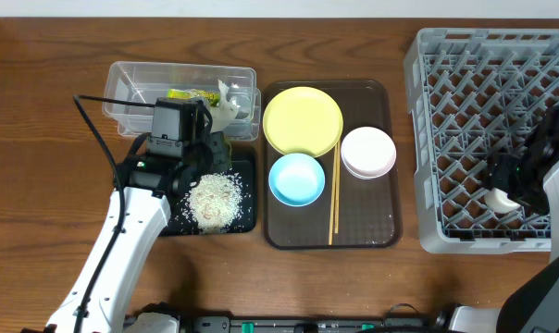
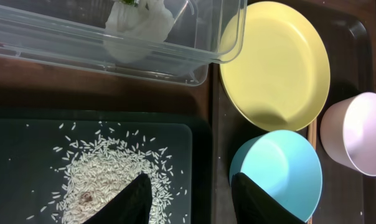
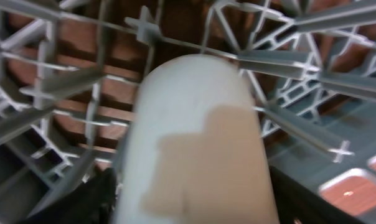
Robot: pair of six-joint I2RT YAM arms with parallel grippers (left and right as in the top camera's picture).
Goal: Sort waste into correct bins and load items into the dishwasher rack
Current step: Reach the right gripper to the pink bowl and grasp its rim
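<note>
The clear tub (image 1: pixel 131 74) holds the green-and-orange wrapper (image 1: pixel 189 94) and crumpled white paper (image 1: pixel 229 109). The rice heap (image 1: pixel 215 199) lies on the black tray (image 1: pixel 247 219). My left gripper (image 1: pixel 213 153) is open and empty, low over the black tray's right edge (image 2: pixel 194 199), between the rice (image 2: pixel 94 180) and the blue bowl (image 2: pixel 281 168). The yellow plate (image 1: pixel 303 120), blue bowl (image 1: pixel 296 178), pink bowl (image 1: pixel 367 153) and chopsticks (image 1: pixel 335 194) lie on the brown serving tray. My right gripper (image 1: pixel 503 188) is shut on the white cup (image 3: pixel 194 137) inside the grey rack (image 1: pixel 465 92).
The brown serving tray (image 1: pixel 372 222) sits between the black tray and the rack. In the left wrist view the tub's corner (image 2: pixel 228 43) is close to the yellow plate (image 2: pixel 275 62). Rack lattice ribs (image 3: pixel 51 81) surround the cup closely.
</note>
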